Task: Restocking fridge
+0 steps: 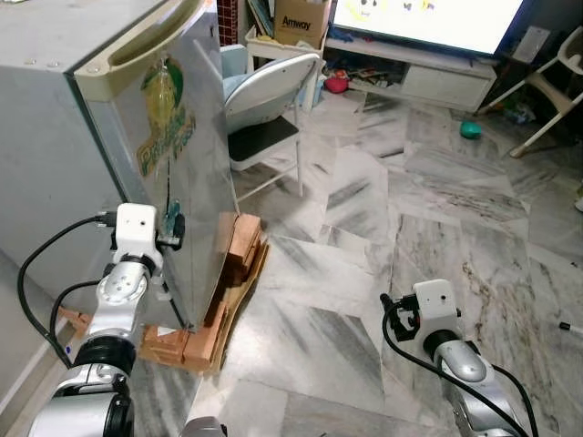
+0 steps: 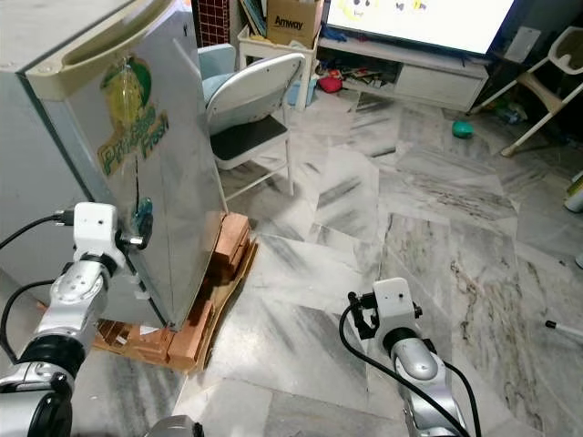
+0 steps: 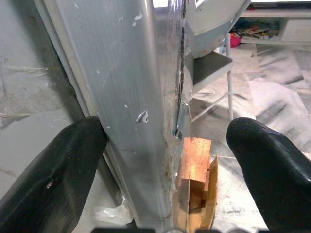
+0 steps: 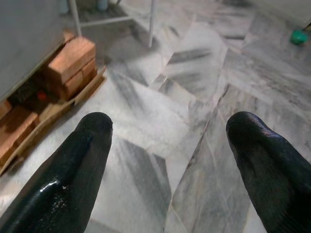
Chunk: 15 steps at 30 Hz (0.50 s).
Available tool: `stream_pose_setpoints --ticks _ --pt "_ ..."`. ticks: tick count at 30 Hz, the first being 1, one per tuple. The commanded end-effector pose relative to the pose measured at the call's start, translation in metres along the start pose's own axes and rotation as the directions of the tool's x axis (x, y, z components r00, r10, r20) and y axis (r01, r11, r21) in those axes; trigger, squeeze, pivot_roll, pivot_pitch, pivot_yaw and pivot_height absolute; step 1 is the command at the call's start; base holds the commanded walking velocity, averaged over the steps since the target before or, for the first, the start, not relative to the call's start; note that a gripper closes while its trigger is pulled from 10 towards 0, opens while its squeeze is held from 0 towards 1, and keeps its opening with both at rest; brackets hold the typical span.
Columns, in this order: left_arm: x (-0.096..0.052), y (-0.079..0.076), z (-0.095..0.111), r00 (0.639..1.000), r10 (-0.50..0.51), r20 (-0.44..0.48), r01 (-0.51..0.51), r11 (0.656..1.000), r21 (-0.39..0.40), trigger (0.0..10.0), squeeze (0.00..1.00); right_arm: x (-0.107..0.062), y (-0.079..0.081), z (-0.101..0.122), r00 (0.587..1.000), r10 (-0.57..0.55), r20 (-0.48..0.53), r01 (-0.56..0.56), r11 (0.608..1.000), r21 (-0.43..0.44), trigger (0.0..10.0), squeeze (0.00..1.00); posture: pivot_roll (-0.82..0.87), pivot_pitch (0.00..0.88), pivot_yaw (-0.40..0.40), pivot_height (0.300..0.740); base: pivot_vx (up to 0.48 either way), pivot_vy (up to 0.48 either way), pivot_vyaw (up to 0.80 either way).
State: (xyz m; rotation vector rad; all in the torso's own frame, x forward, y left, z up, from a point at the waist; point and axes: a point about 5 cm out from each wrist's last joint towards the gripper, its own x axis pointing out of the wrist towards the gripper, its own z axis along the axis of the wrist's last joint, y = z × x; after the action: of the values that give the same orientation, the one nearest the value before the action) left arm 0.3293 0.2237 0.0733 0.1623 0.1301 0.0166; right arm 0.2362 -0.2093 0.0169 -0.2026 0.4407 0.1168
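we're at the fridge [image 1: 173, 173], standing on the left of the scene with its door shut, silver front with a yellow-green sticker [image 1: 167, 114] on it. it sits raised on bricks over flattened cardboard [image 1: 239, 305]

our left gripper [image 3: 170, 160] is up at the near edge of the fridge door, fingers spread wide: one finger [image 3: 53, 170] touches the seam between door and fridge body, the other finger [image 3: 269, 170] hangs free over the floor side. the door edge runs between them, so they straddle it, not clamped on it. left wrist housing [image 1: 137, 228] sits right against the door edge in the head view

our right gripper [image 4: 167, 165] is low on the right, well apart from the fridge, fingers apart with nothing between them, pointing at the marble floor [image 1: 383, 228]. right wrist view has the bricks just beside the fridge base

beyond the fridge: a white folding chair [image 1: 269, 96] with a dark seat, just beside the door's far side. farther back a cardboard box [image 1: 301, 20] on a shelf, a low tv stand [image 1: 428, 73] with a lit screen [image 1: 428, 18] above it, a small teal thing [image 1: 470, 129] on the floor far right, legs of a white high chair [image 1: 547, 91] near it
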Motion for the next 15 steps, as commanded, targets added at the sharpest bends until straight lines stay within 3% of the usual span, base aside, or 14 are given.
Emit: stream_pose_setpoints --ticks 1,8,9,10,11,12,13,15 --pt "0.008 -0.009 0.014 0.998 -0.053 0.043 0.053 0.999 0.011 10.0 0.0 -0.003 -0.005 -0.007 0.999 0.0 -0.043 -0.001 1.0 -0.02 10.0 0.0 -0.03 0.0 -0.106 0.74 0.0 0.0 0.0" --pt "0.02 -0.039 0.036 0.979 -0.179 0.095 0.176 0.984 0.036 10.0 0.0 -0.005 -0.008 -0.021 0.991 -0.011 -0.133 0.007 1.0 -0.03 10.0 0.0 -0.04 0.0 -0.101 0.74 0.0 0.0 0.0" --pt "0.022 -0.052 0.044 0.962 -0.246 0.121 0.241 0.969 0.051 10.0 0.0 -0.005 -0.008 -0.023 0.989 -0.007 -0.15 0.002 0.999 -0.037 10.0 0.0 -0.04 0.0 -0.101 0.74 0.0 0.0 0.0" --pt "0.021 -0.076 0.054 0.924 -0.348 0.157 0.345 0.937 0.047 10.0 0.0 -0.005 -0.008 -0.024 0.987 -0.004 -0.163 -0.002 0.999 -0.038 10.0 0.0 -0.04 0.0 -0.103 0.74 0.0 0.0 0.0" --pt "0.016 -0.101 0.062 0.863 -0.468 0.189 0.467 0.883 0.055 10.0 0.0 -0.005 -0.007 -0.024 0.985 -0.002 -0.17 -0.005 0.999 -0.039 10.0 0.0 -0.04 0.0 -0.101 0.74 0.0 0.0 0.0" --pt "0.001 -0.137 0.073 0.734 -0.64 0.228 0.633 0.766 0.112 10.0 0.0 -0.005 -0.007 -0.023 0.985 0.0 -0.173 -0.007 0.999 -0.039 10.0 0.0 -0.04 0.0 -0.1 0.74 0.0 0.0 0.0" --pt "-0.007 -0.15 0.076 0.68 -0.694 0.239 0.682 0.717 0.141 10.0 0.0 -0.005 -0.007 -0.023 0.985 0.001 -0.173 -0.008 0.999 -0.039 10.0 0.0 -0.04 0.0 -0.099 0.74 0.0 0.0 0.0" --pt "-0.017 -0.164 0.081 0.626 -0.737 0.255 0.727 0.67 0.153 10.0 0.0 -0.005 -0.007 -0.023 0.985 0.003 -0.173 -0.01 0.999 -0.039 10.0 0.0 -0.04 0.0 -0.097 0.74 0.0 0.0 0.0"
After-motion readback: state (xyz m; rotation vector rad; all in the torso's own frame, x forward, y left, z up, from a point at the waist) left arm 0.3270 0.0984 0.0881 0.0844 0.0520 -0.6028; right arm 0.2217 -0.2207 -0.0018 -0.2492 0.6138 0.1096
